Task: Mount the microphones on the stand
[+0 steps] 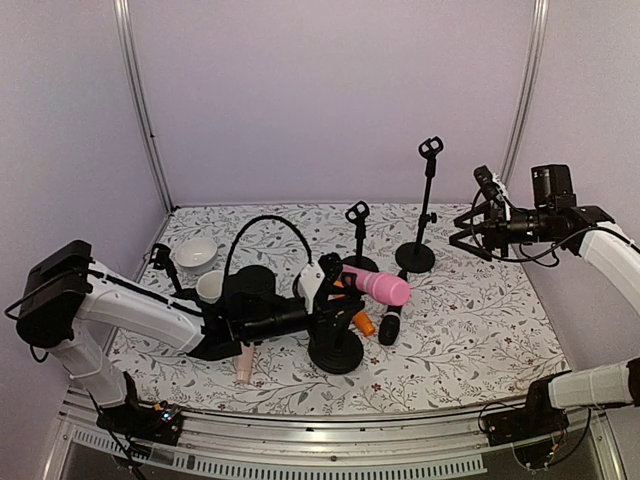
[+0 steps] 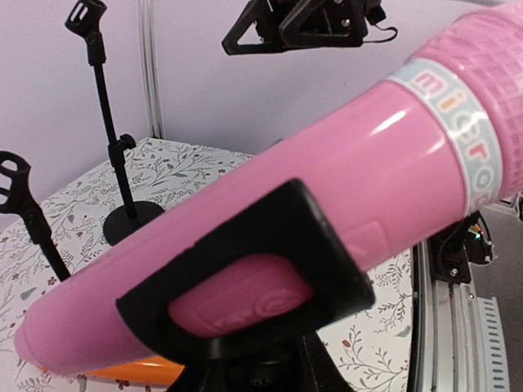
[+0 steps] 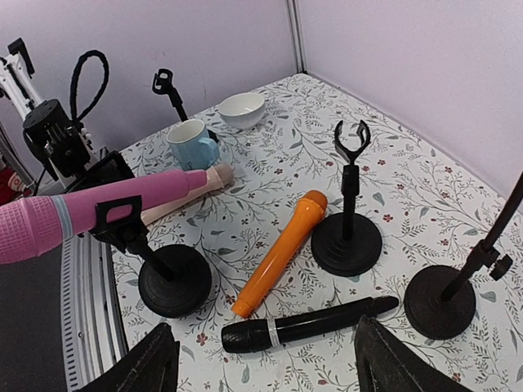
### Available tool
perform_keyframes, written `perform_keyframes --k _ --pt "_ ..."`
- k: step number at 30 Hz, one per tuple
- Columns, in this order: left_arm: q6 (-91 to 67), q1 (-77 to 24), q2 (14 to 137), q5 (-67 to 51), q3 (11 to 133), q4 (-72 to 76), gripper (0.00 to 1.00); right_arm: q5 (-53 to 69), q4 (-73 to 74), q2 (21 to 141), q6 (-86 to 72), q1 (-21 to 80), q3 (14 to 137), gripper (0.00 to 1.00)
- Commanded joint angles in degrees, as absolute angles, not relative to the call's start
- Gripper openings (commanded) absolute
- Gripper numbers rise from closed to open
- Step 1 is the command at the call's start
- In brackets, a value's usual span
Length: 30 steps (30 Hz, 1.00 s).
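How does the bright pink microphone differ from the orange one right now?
The pink microphone sits raised in a stand's clip; the orange microphone lies flat on the table, unattached. Pink has a lettered band near its head; orange looks plain. Both are handheld stick microphones.

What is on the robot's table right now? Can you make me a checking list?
Surface: floral cloth, flat, no spills seen.
Job's things: pink microphone sits in the clip of the short stand; orange microphone, black microphone and beige microphone lie on the cloth; middle stand, tall stand and far stand are empty.
Clutter: blue mug, white bowl.
Grippers: left gripper is by the pink microphone and the short stand, grip unclear; right gripper is open, empty, above the table.
Cables: black cable loop arches over the left arm.
Surroundings: lilac walls, metal posts.
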<state>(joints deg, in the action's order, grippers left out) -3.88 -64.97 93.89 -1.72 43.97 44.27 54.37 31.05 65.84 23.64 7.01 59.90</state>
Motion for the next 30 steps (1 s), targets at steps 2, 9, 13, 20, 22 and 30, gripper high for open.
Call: perform_keyframes --k 2,9,13,20,22,30 --pt "-4.40 -64.43 90.97 5.17 38.59 56.78 0.00 52.12 35.56 69.56 25.92 12.59 66.03 0.75" --pt "-5.08 -62.52 96.11 9.05 34.85 69.56 0.00 48.41 37.73 75.40 26.36 21.76 75.48 0.76" --pt "-5.15 -62.15 99.01 11.24 34.72 74.17 0.00 46.72 39.36 78.60 26.41 27.35 79.96 0.76" --pt "-6.11 -62.15 101.98 16.57 34.83 75.39 0.19 44.04 40.46 82.06 25.37 35.24 83.51 0.77" --pt "-6.72 -62.35 101.88 17.91 34.72 74.57 0.28 43.35 40.56 82.18 25.28 37.23 83.29 0.78" --pt "-9.81 -65.02 98.32 22.18 33.87 62.85 0.56 40.23 40.19 81.17 25.08 38.58 82.74 0.82"
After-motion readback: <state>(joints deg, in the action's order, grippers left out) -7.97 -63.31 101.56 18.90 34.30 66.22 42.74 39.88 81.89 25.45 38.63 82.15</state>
